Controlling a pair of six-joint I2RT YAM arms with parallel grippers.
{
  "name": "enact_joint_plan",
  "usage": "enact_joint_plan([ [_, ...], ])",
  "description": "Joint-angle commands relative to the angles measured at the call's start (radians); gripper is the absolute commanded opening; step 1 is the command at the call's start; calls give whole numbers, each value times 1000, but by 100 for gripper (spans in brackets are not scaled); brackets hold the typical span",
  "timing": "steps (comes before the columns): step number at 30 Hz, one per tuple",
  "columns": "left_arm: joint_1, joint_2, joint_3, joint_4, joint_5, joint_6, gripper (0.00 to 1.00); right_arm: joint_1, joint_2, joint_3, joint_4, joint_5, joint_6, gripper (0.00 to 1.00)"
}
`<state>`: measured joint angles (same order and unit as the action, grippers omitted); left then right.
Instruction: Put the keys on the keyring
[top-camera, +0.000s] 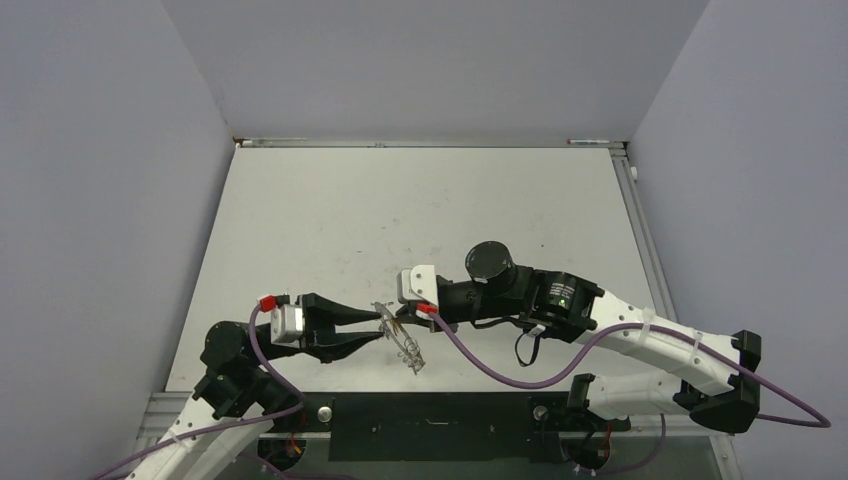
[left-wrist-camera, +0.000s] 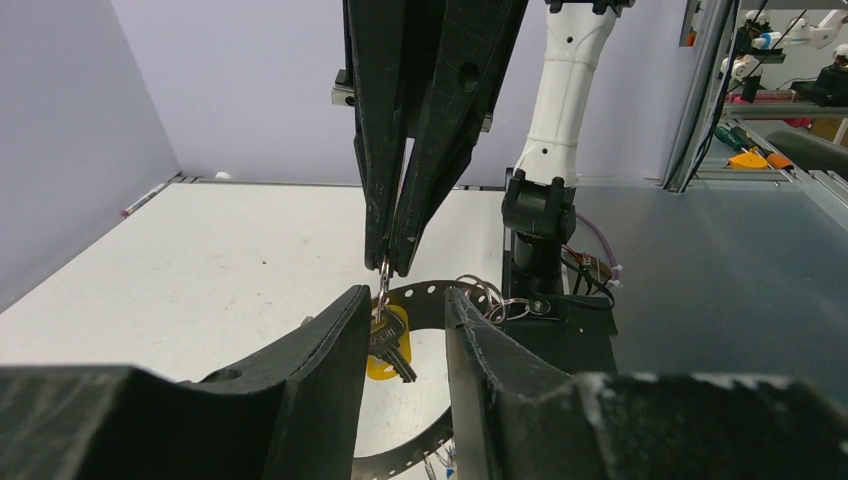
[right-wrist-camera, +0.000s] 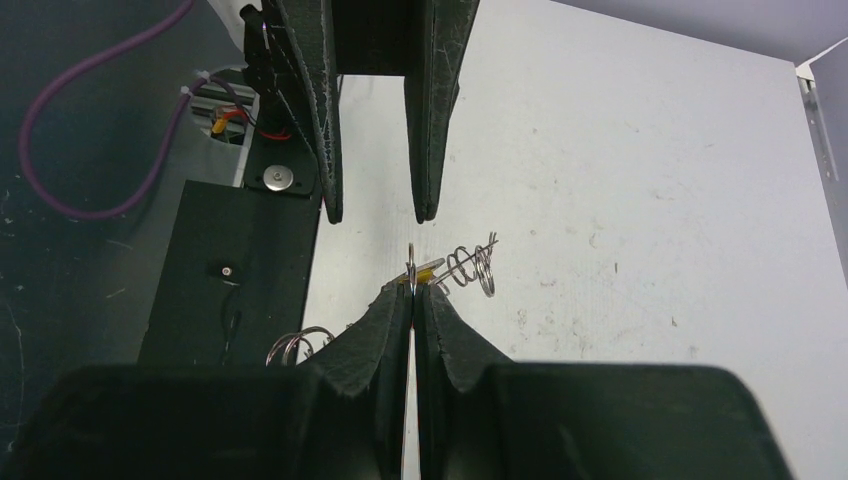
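Observation:
My right gripper (right-wrist-camera: 412, 290) is shut on the keyring (right-wrist-camera: 411, 262), a thin silvery ring seen edge on. In the left wrist view that gripper (left-wrist-camera: 390, 268) comes down from above. Under it the keyring (left-wrist-camera: 383, 288) carries two of the keys: a silver one (left-wrist-camera: 392, 345) and a yellow-headed one (left-wrist-camera: 377, 368). They hang between the open fingers of my left gripper (left-wrist-camera: 405, 300), the silver key close against the left finger. From above, the left gripper (top-camera: 383, 330) and right gripper (top-camera: 398, 318) meet tip to tip over the metal cluster (top-camera: 405, 345).
A coil of spare silver rings (right-wrist-camera: 475, 268) lies just past the keyring. A dark perforated band (left-wrist-camera: 430, 293) curves round below the keys. The black mounting plate (right-wrist-camera: 230, 270) and the right arm's base post (left-wrist-camera: 540, 220) stand close by, with a purple cable (top-camera: 500, 370) trailing.

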<state>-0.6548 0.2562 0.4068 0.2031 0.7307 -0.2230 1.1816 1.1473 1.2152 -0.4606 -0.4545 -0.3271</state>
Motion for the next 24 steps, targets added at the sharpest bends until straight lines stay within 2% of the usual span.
enact_joint_plan([
  [1, -3, 7, -6, 74, 17, -22, 29, 9, -39, 25, 85, -45, 13, 5],
  [7, -3, 23, -5, 64, 2, -18, 25, 9, -30, 39, 83, -63, 18, 5],
  [24, -5, 51, -10, 70, 12, -24, 22, 21, -17, 56, 103, -60, 18, 5],
])
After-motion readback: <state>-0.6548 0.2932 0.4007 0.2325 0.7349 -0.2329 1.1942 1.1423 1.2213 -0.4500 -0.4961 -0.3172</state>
